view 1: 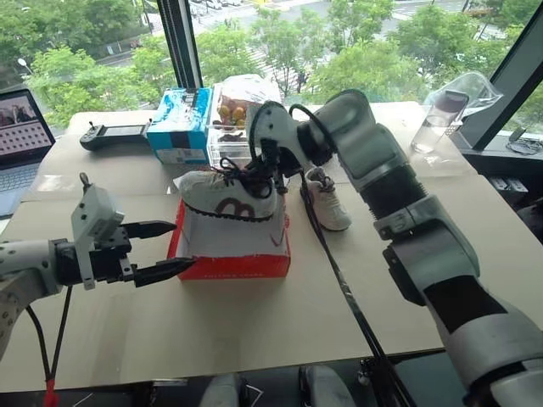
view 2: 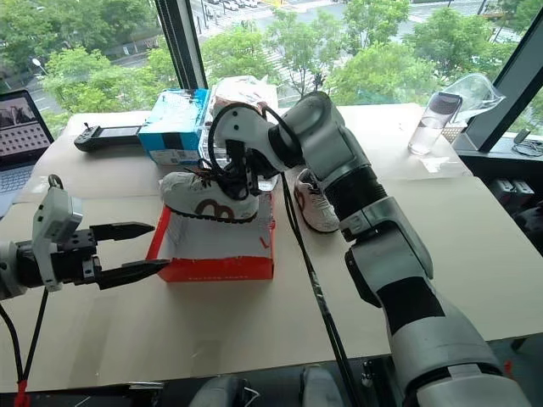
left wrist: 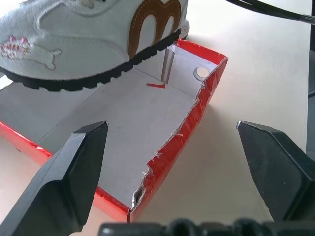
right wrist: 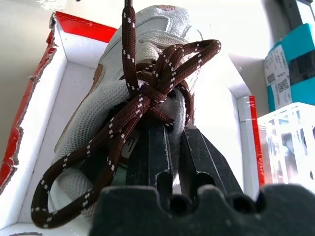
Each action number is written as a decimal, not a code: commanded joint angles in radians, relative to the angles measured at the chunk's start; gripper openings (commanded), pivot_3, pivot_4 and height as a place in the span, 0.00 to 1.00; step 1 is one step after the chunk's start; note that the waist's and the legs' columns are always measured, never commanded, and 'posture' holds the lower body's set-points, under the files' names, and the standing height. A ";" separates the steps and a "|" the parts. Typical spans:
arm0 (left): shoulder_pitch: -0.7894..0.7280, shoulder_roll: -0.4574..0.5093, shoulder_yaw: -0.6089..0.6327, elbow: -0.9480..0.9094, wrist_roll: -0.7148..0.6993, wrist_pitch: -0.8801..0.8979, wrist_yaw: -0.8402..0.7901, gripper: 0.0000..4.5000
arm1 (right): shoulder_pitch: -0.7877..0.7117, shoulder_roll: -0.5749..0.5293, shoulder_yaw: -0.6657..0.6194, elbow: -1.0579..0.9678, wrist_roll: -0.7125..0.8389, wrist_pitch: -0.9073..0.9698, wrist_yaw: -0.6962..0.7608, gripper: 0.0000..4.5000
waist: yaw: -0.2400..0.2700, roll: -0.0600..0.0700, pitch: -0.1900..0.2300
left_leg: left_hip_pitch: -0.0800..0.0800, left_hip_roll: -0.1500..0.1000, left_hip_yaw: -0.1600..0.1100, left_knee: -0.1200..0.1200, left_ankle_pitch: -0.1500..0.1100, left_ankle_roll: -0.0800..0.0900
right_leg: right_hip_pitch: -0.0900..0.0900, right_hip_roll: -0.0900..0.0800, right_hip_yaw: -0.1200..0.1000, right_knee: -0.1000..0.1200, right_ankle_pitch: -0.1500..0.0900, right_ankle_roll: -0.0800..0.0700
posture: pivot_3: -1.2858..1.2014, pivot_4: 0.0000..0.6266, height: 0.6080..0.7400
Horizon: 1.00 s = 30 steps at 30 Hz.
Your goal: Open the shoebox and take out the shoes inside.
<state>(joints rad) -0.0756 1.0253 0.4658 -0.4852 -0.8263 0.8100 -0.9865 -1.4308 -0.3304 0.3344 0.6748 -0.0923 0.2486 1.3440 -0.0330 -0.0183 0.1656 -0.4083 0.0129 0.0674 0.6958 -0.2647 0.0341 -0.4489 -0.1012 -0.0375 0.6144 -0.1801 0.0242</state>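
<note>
The red shoebox [view 1: 229, 267] stands open in the middle of the table, white inside, with one front corner torn [left wrist: 147, 182]. A white sneaker [view 1: 222, 197] with a brown side stripe hangs over the box, its sole above the rim. My right gripper [view 1: 268, 175] is shut on this shoe at the tongue, under the knot of dark laces [right wrist: 157, 88]. The other white sneaker [view 1: 327, 203] lies on the table just right of the box. My left gripper [view 1: 181, 246] is open beside the box's left wall, holding nothing, and faces the torn corner.
Behind the shoebox stand a blue carton [view 1: 181, 123] and a clear plastic box of fruit [view 1: 233, 119]. A black controller [view 1: 114, 134] and a laptop [view 1: 21, 136] are at the far left, a clear bottle [view 1: 437, 119] at the far right. A black cable [view 1: 339, 280] hangs from the right arm.
</note>
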 commanded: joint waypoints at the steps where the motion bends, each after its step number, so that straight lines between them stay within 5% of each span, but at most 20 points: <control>1: -0.089 0.001 0.016 0.010 -0.046 -0.019 0.006 1.00 | -0.108 -0.111 -0.172 0.060 0.081 0.141 -0.071 0.02 | 0.008 0.000 0.000 | 0.000 0.000 0.000 0.000 0.000 0.000 | 0.000 0.000 0.000 0.000 0.000 0.000 | 0.52 0.24 1.00; 12: -0.283 -0.023 -0.070 0.086 -0.080 -0.028 -0.004 1.00 | 0.076 -0.460 -0.213 0.238 -0.001 0.208 -0.223 0.02 | 0.019 -0.001 0.000 | -0.004 -0.001 0.002 0.000 -0.001 0.002 | -0.002 0.000 0.001 -0.002 0.000 0.000 | 0.52 0.24 1.00; 24: -0.351 -0.026 -0.165 0.174 -0.006 -0.075 -0.050 1.00 | 0.165 -0.369 -0.262 0.469 -0.019 0.067 -0.544 0.02 | -0.022 0.000 0.000 | 0.001 0.001 0.012 0.000 0.000 0.001 | -0.007 0.004 0.016 -0.001 0.000 0.000 | 0.52 0.24 1.00; 30: -0.337 -0.024 -0.150 0.162 0.002 -0.065 -0.054 1.00 | 0.189 -0.324 -0.264 0.518 -0.029 -0.024 -0.590 0.48 | -0.013 0.000 0.000 | 0.002 0.001 0.014 0.000 -0.001 0.002 | -0.006 0.005 0.019 -0.001 0.001 0.002 | 0.52 0.24 1.00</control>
<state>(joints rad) -0.4126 0.9849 0.2891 -0.3037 -0.8237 0.7619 -1.0365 -1.2237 -0.6394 0.0911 1.2070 -0.1277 0.2589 0.7604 -0.0460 -0.0185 0.1660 -0.4068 0.0141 0.0820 0.6956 -0.2657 0.0364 -0.4554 -0.0966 -0.0182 0.6136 -0.1786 0.0263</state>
